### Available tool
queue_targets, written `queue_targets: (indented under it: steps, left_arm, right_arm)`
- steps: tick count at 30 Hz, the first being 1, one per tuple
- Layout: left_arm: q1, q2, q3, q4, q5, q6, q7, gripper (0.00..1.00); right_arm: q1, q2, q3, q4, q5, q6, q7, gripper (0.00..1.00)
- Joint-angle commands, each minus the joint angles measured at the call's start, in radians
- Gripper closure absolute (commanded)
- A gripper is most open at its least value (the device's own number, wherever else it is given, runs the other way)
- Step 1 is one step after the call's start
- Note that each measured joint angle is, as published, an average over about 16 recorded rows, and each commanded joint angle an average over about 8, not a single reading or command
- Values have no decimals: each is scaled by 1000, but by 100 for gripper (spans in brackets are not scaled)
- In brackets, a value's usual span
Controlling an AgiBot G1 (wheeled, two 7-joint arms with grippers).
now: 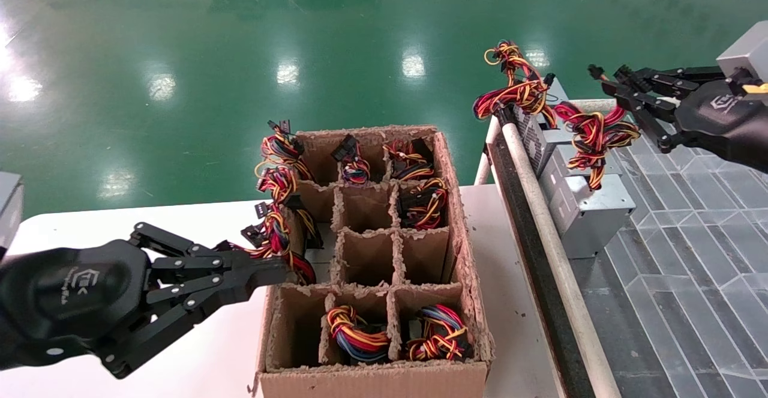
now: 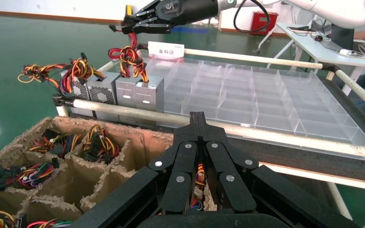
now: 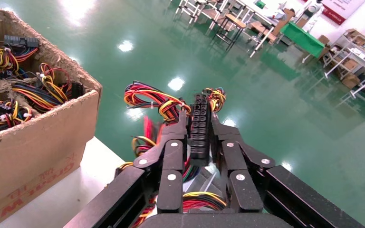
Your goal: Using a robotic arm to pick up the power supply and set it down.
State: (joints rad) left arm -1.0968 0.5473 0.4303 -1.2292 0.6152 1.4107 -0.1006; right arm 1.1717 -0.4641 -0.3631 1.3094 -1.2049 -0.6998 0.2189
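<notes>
- The left gripper (image 1: 282, 275) is seen in the head view at the left wall of the cardboard box (image 1: 462, 248), beside a wire bundle (image 1: 279, 230); the left wrist view shows its fingers (image 2: 198, 124) pressed together with nothing between them.
- Wires fill several compartments of the box.
- The power supply (image 1: 585, 212) is stood beside the clear tray (image 1: 690, 254), at its near rail.
- The right gripper (image 1: 618, 89) is held above the supply; a black connector (image 3: 199, 126) pinched between its fingers is shown only by the right wrist view.
</notes>
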Motion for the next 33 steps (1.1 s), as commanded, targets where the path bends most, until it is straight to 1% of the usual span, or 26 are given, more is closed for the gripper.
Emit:
queue_targets:
  steps: [1, 12, 17, 24, 28, 32, 33]
  left_arm:
    - [0, 0, 0, 0, 0, 0, 0, 100]
    - [0, 0, 0, 0, 0, 0, 0, 100]
    - [0, 0, 0, 0, 0, 0, 0, 100]
    - [0, 0, 0, 0, 0, 0, 0, 100]
    - [0, 0, 0, 0, 0, 0, 0, 100]
    - [0, 0, 0, 0, 0, 0, 0, 100]
    - [0, 0, 0, 0, 0, 0, 0, 92]
  right_arm:
    - [5, -3, -6, -1, -8, -1, 6, 0]
    - [39, 9, -3, 33, -17, -13, 17, 0]
    - [53, 13, 20, 42, 9, -22, -12, 0]
    - [53, 12, 53, 45, 65, -68, -80, 0]
    - [48, 4, 52, 43, 79, -101, -78, 0]
    - [38, -7, 54, 38, 107, -151, -75, 0]
    - [35, -10, 55, 37, 114, -163, -74, 0]
